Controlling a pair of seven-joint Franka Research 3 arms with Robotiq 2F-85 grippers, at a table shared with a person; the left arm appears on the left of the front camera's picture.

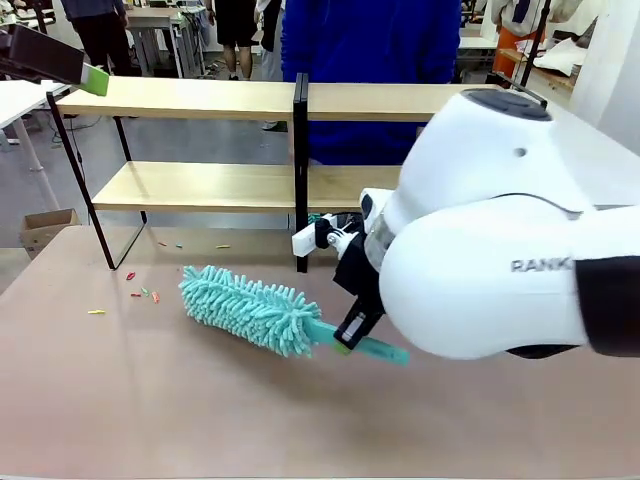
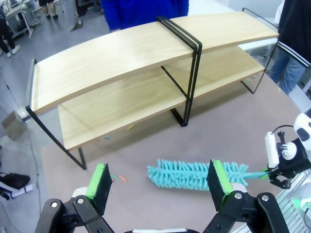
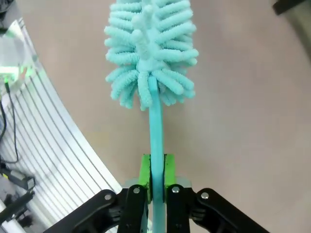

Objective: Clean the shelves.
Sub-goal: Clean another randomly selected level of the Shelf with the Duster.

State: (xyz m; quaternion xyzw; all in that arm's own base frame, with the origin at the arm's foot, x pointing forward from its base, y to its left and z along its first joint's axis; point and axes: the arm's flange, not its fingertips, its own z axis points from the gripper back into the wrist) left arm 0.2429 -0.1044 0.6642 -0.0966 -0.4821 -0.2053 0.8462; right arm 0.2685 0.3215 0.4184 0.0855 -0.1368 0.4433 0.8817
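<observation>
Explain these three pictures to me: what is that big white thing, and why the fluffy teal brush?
The white shape is a robot arm; there are two, each ending in a two-fingered gripper. One picture looks across the beige tabletop from between the arms; the others come from a camera on each wrist. The right gripper is shut on the handle of a teal duster, its head down by the tabletop. The left gripper hangs open, holding nothing. Behind stand the wooden shelves, with small coloured scraps on the tabletop nearby.
</observation>
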